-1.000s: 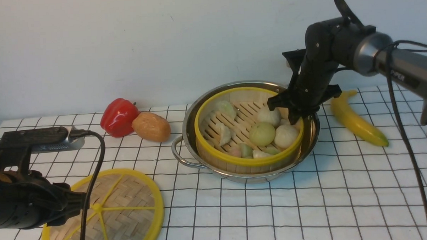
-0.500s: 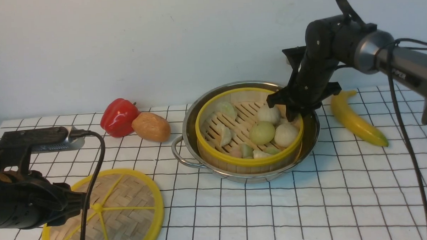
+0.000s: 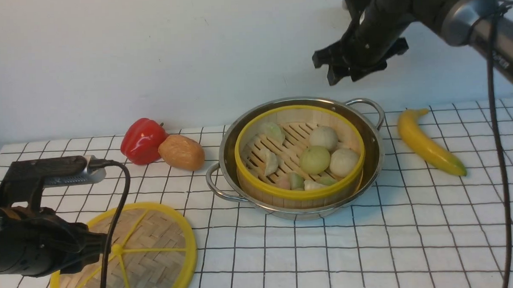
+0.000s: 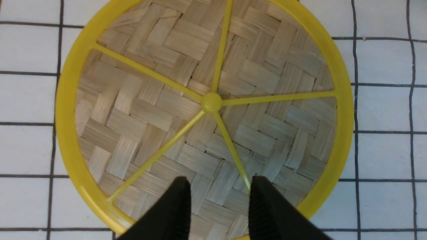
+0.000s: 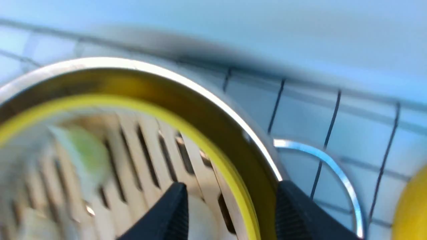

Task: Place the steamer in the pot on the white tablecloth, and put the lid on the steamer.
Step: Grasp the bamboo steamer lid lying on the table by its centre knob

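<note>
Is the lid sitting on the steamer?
No, the lid lies flat on the white tablecloth, and the steamer stands open.

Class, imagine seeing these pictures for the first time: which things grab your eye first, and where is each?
The yellow-rimmed bamboo steamer of dumplings sits inside the shiny steel pot, mid-table on the checked tablecloth. Its woven lid lies apart at the near left under the open left hand, while the open right hand hangs high above the pot's far right side. A red bell pepper and a banana flank the pot.
</note>
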Tool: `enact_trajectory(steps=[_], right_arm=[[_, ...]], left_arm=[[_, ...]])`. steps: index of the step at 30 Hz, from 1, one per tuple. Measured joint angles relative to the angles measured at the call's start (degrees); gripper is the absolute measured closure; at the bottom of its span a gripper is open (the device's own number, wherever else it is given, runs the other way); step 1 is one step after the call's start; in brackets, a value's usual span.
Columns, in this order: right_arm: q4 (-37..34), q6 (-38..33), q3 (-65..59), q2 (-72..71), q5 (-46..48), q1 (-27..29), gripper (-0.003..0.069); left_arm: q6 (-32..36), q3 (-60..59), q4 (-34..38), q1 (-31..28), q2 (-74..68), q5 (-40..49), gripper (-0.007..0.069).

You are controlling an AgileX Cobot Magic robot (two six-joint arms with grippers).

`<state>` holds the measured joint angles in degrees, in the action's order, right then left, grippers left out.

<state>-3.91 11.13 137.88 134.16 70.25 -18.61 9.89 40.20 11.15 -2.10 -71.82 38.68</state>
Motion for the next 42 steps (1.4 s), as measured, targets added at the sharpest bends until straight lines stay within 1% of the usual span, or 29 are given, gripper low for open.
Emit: enact_trajectory(steps=[5, 8, 13, 17, 19, 20, 21, 23, 26, 28, 29, 32, 33, 39, 42], right_arm=[[-1.41, -2.29, 0.56, -6.91, 0.21, 1.29, 0.0295], [-4.88, -2.62, 0.62, -13.47, 0.21, 3.37, 0.0295], [-7.82, -5.03, -0.27, -24.58, 0.04, 5.64, 0.0295], [-8.96, -7.43, -5.76, -38.87, -0.01, 5.76, 0.0294], [-9.28, -7.78, -7.47, -42.19, -0.01, 5.76, 0.0294], [-9.62, -8.15, -10.90, -48.08, -0.01, 5.76, 0.0294], [-9.68, -8.15, -11.30, -48.72, -0.01, 5.76, 0.0294], [-10.59, -8.46, -17.53, -57.31, 0.04, 5.76, 0.0294], [-10.89, -8.93, -22.75, -63.63, 0.04, 5.76, 0.0294], [-10.94, -9.87, -28.02, -69.74, 0.10, 5.76, 0.0307], [-10.94, -9.94, -28.82, -70.62, 0.10, 5.76, 0.0310], [-11.01, -10.79, -33.32, -75.84, 0.17, 5.76, 0.0342], [-11.03, -11.13, -35.53, -77.62, 0.23, 5.76, 0.0363], [-11.23, -11.13, -39.12, -80.07, 0.52, 5.76, 0.0449], [-11.23, -11.13, -39.29, -80.07, 0.52, 5.76, 0.0461]], left_arm=[[0.00, 0.00, 0.80, 0.00, -5.16, -5.28, 0.0382], [0.43, 0.00, 2.45, 0.00, -6.88, -9.52, 0.0382], [3.50, 0.02, 3.27, 0.00, -8.04, -12.19, 0.0382], [5.13, 0.02, 4.88, 0.00, -9.20, -14.12, 0.0382], [5.26, 0.02, 5.07, 0.00, -9.71, -14.44, 0.0382], [5.39, 0.02, 5.27, 0.00, -10.58, -14.68, 0.0382], [5.39, 0.02, 5.27, 0.00, -10.70, -14.68, 0.0382], [5.58, 0.02, 5.87, 0.00, -12.78, -14.86, 0.0382], [5.69, 0.07, 6.74, 0.00, -14.42, -15.12, 0.0382], [6.28, 0.06, 7.71, 0.00, -16.41, -16.34, 0.0382], [6.42, 0.12, 7.87, 0.00, -16.72, -16.51, 0.0382], [7.80, 1.19, 9.12, 0.00, -18.69, -16.58, 0.0382], [8.64, 2.02, 9.96, 0.00, -19.67, -16.58, 0.0382], [10.32, 5.18, 10.82, 0.00, -23.17, -15.23, 0.0382], [10.42, 5.86, 10.76, 0.00, -23.69, -14.59, 0.0382]])
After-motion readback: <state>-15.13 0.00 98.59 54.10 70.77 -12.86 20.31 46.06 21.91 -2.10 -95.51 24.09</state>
